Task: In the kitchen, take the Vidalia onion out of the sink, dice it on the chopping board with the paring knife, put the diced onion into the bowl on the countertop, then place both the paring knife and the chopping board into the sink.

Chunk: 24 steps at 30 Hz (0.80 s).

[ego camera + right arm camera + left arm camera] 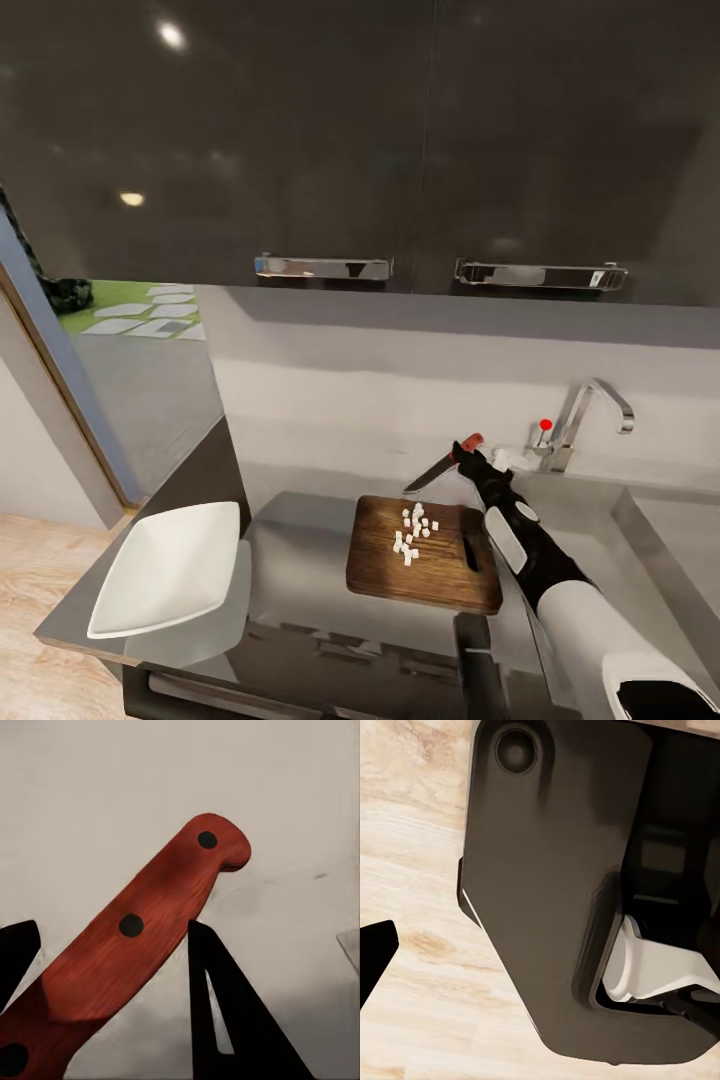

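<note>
Knife point(445, 465) (red handle, dark blade) pinched in right gripper point(476, 459); left jaws' state unclear.

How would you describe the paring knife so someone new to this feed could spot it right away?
Start at the chrome tap on the back wall and look just left of it, above the far edge of the brown chopping board. There the right gripper holds the paring knife in the air, dark blade pointing down-left toward the board. Its red riveted handle sets it apart from the white diced onion below.
</note>
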{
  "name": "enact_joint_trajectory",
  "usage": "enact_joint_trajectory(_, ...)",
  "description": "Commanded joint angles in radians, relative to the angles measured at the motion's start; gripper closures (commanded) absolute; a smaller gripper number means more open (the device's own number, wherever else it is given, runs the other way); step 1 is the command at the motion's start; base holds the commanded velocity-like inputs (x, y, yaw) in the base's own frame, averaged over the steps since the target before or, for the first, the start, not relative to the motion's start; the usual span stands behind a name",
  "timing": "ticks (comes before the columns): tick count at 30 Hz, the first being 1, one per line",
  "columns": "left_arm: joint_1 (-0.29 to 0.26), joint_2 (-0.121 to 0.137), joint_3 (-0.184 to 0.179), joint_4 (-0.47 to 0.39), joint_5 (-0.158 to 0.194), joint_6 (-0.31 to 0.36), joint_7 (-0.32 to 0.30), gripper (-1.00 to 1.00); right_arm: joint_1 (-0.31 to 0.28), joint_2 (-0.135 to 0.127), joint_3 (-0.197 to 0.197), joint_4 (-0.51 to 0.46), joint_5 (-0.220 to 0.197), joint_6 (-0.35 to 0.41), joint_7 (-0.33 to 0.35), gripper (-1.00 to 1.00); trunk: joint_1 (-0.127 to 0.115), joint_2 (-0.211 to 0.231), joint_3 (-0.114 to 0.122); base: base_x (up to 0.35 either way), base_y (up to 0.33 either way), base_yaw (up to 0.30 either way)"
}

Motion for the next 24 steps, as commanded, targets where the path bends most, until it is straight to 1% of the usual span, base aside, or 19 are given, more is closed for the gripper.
enact_joint_trajectory(1, -0.002, 0.000, -0.004, 0.005, 0.010, -0.008, -0.005, -1.00, -0.001, -0.010, 0.001, -0.035, -0.010, 0.043, 0.000, 1.00, 0.001, -0.002, -0.002, 0.000, 0.000, 0.000)
enact_joint_trajectory(2, -0.002, 0.000, -0.004, 0.005, 0.010, -0.008, -0.005, -1.00, -0.001, -0.029, -0.001, -0.084, -0.014, 0.121, 0.001, 1.00, 0.001, -0.002, -0.002, 0.000, 0.000, 0.000)
enact_joint_trajectory(3, -0.002, 0.000, -0.004, 0.005, 0.010, -0.008, -0.005, -1.00, -0.001, -0.042, -0.003, -0.110, -0.020, 0.172, 0.002, 1.00, 0.001, -0.002, -0.002, 0.000, 0.000, 0.000)
enact_joint_trajectory(4, -0.002, 0.000, -0.004, 0.005, 0.010, -0.008, -0.005, -1.00, -0.001, -0.058, -0.005, -0.136, -0.034, 0.231, 0.004, 1.00, 0.001, -0.002, -0.002, 0.000, 0.000, 0.000)
enact_joint_trajectory(5, -0.002, 0.000, -0.004, 0.005, 0.010, -0.008, -0.005, -1.00, -0.001, -0.068, -0.006, -0.149, -0.048, 0.265, 0.005, 1.00, 0.001, -0.002, -0.002, 0.000, 0.000, 0.000)
enact_joint_trajectory(6, -0.002, 0.000, -0.004, 0.005, 0.010, -0.008, -0.005, -1.00, -0.001, -0.073, -0.006, -0.156, -0.056, 0.282, 0.006, 1.00, 0.001, -0.002, -0.002, 0.000, 0.000, 0.000)
enact_joint_trajectory(10, -0.002, 0.000, -0.005, 0.005, 0.010, -0.008, -0.005, -1.00, -0.001, -0.079, -0.007, -0.161, -0.056, 0.302, 0.008, 1.00, 0.001, -0.002, -0.002, -0.093, -0.022, 0.000)
enact_joint_trajectory(11, -0.002, -0.001, -0.005, 0.005, 0.010, -0.008, -0.005, -1.00, -0.001, -0.082, -0.006, -0.161, -0.055, 0.304, 0.009, 1.00, 0.001, -0.002, -0.002, -0.204, -0.101, 0.000)
enact_joint_trajectory(14, -0.002, 0.000, -0.005, 0.005, 0.010, -0.008, -0.004, -1.00, -0.001, -0.109, -0.004, -0.160, -0.057, 0.305, 0.009, 1.00, 0.001, -0.002, -0.002, -0.242, -0.164, 0.000)
enact_joint_trajectory(18, -0.002, 0.000, -0.005, 0.005, 0.010, -0.007, -0.003, -1.00, -0.001, -0.118, -0.002, -0.160, -0.053, 0.305, 0.011, 1.00, 0.001, -0.002, -0.002, -0.258, -0.197, 0.000)
enact_joint_trajectory(21, -0.002, 0.000, -0.005, 0.005, 0.010, -0.007, -0.002, -1.00, -0.001, -0.123, -0.001, -0.160, -0.024, 0.305, 0.012, 1.00, 0.001, -0.002, -0.002, -0.241, -0.251, 0.000)
enact_joint_trajectory(23, -0.002, 0.000, -0.005, 0.005, 0.010, -0.007, -0.001, -1.00, -0.001, -0.124, -0.001, -0.160, 0.008, 0.305, 0.034, 1.00, 0.001, -0.002, -0.002, -0.222, -0.272, 0.000)
enact_joint_trajectory(24, -0.002, 0.000, -0.005, 0.005, 0.010, -0.007, 0.000, -1.00, -0.001, -0.124, -0.001, -0.160, 0.035, 0.305, 0.060, 1.00, 0.001, -0.002, -0.002, -0.208, -0.283, 0.000)
